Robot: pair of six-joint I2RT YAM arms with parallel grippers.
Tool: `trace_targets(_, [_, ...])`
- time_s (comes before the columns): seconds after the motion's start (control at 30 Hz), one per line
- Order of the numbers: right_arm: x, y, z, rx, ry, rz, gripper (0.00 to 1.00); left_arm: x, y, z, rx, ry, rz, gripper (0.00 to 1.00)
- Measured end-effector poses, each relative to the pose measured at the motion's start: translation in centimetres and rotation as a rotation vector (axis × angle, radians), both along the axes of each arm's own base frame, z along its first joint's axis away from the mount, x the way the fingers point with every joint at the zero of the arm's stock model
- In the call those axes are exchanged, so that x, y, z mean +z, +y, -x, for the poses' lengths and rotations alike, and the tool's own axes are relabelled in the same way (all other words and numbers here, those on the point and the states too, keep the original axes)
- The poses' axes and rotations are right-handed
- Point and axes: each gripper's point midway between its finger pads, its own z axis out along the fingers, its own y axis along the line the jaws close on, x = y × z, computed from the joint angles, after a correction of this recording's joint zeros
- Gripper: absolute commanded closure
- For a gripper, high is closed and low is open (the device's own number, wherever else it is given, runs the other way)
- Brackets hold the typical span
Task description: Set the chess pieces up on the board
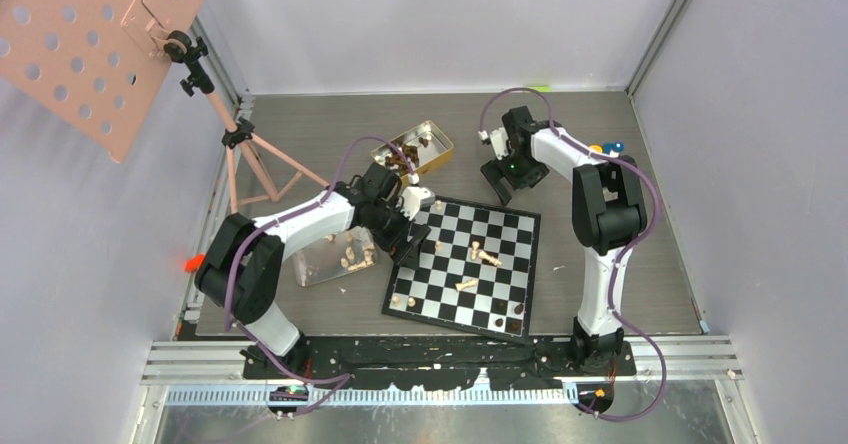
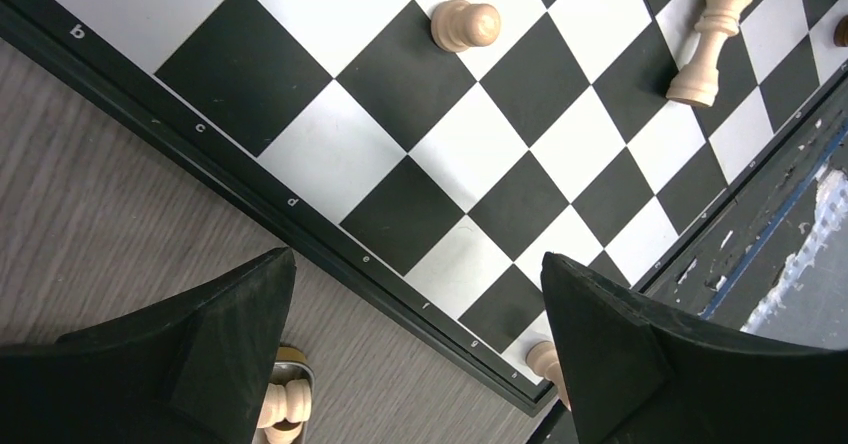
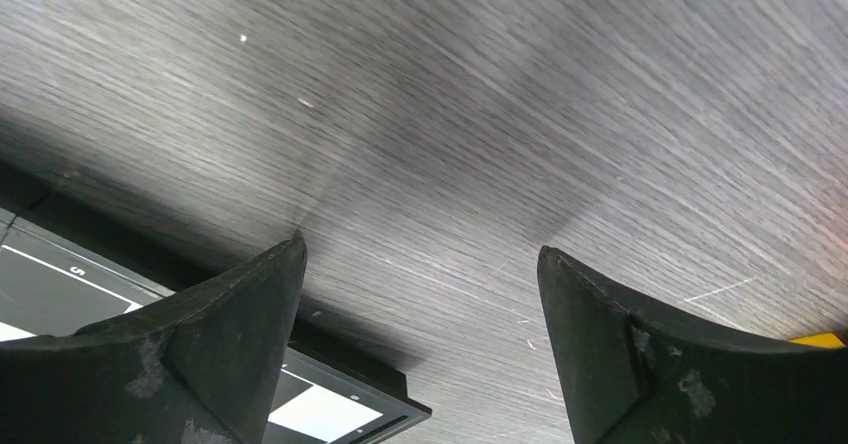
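Grey table [image 1: 640, 264]: gold tin [image 1: 443, 142], clear tray [image 1: 318, 266] hold chess pieces [image 1: 350, 257].

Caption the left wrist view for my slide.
Open left pincer hovers over the board edge, pale chess pieces scattered on its squares.

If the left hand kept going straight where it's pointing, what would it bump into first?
Most likely the board, on bare squares by its black edge. No piece sits in the open left hand's path; one pale piece is just off to the side.
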Motion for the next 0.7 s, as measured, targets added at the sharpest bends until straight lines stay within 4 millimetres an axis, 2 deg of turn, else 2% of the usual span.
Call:
trace_targets(0.17, [0.9, -1.3, -0.3, -0.09, -0.012, -0.032, 0.07, 0.1, 0.3, -0.7, 0.014, -0.037, -0.018, 0.0])
trace_targets(0.37, [5.1, -4.7, 0.0, -0.276, -0.039, -0.208, 0.07, 2.2, 0.6, -1.5, 0.033, -0.125, -0.011, 0.0])
trace_targets(0.43, [6.4, -5.9, 1.1, -0.333, -0.044, -0.268, 0.07, 3.0, 0.7, -1.7, 0.035, -0.156, -0.001, 0.0])
trace_targets(0.5, [6.9, -6.6, 2.5, -0.37, -0.031, -0.31, 0.07, 3.5, 0.7, -1.9, 0.035, -0.175, 0.003, 0.0])
trace_targets(0.57, [6.6, -6.5, 4.5, -0.393, 0.011, -0.351, 0.07, 3.7, 0.8, -2.0, 0.031, -0.188, 0.003, 0.0])
trace_targets(0.7, [4.5, -5.4, 8.1, -0.407, 0.132, -0.41, 0.08, 3.7, 0.8, -2.1, 0.029, -0.193, 0.002, 0.0])
